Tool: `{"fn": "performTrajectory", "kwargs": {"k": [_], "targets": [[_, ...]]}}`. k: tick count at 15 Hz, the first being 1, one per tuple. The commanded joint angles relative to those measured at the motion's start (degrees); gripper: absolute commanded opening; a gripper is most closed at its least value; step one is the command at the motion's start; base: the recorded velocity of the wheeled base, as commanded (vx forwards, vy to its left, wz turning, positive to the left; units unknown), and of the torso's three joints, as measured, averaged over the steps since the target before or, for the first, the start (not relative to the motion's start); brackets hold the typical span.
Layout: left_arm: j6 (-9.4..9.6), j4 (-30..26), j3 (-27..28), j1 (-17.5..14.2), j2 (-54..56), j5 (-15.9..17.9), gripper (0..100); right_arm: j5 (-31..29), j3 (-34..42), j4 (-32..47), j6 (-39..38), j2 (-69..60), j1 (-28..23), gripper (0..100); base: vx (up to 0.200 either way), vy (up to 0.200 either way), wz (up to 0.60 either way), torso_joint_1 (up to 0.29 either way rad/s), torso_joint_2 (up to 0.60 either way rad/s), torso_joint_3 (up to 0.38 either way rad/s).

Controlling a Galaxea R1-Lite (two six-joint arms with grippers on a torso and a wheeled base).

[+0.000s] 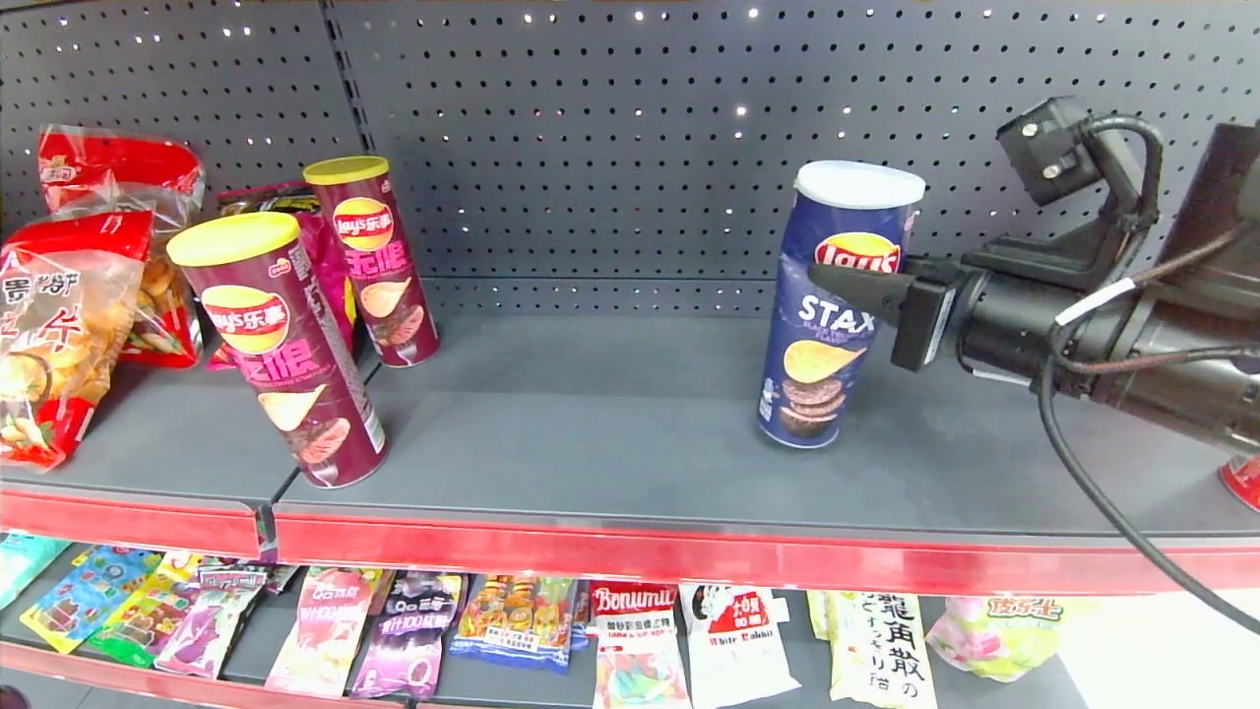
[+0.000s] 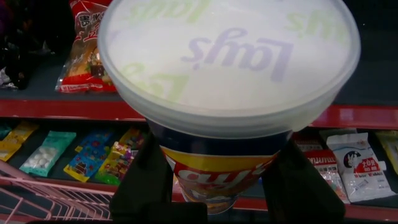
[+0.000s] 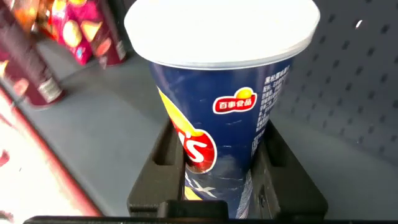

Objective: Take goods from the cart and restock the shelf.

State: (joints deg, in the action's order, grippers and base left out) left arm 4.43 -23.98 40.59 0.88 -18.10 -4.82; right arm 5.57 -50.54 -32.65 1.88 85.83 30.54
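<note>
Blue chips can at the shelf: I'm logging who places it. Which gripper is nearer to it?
Right. The right gripper clamps the blue can around its upper half, over the shelf. The left gripper is out in front of the shelf, shut on a second can.

A dark grey perforated back panel (image 1: pixel 610 148) rises behind the grey shelf board (image 1: pixel 591 433), with pinpoints of light showing through its holes. A glossy red edge strip (image 1: pixel 640 551) runs along that board's front, and a lower shelf board (image 1: pixel 248 645) lies beneath it.
</note>
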Motion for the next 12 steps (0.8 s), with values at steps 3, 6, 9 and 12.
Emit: {"fn": "performTrajectory", "kwargs": {"k": [3,6,9,12], "targets": [[-0.03,-0.02,-0.08,0.0,0.09,-0.11,0,-3.37,6.07,-0.14,-0.03,-5.5,3.92,0,0.0,0.0,0.0,0.0,0.0,0.0],[0.06,-0.02,-0.16,0.0,0.0,-0.37,0,-3.9,8.18,-0.14,-0.03,-6.82,4.0,0,0.0,0.0,0.0,0.0,0.0,0.0],[-0.03,-0.02,-0.16,0.0,0.09,-0.37,0,-5.4,9.76,-0.14,-0.03,-7.44,4.36,0,0.0,0.0,0.0,0.0,0.0,0.0],[-0.03,-0.02,-0.25,0.0,0.17,-0.37,0,-5.48,10.2,-0.14,-0.03,-8.14,5.5,0,0.0,0.0,0.0,0.0,0.0,0.0]]}}
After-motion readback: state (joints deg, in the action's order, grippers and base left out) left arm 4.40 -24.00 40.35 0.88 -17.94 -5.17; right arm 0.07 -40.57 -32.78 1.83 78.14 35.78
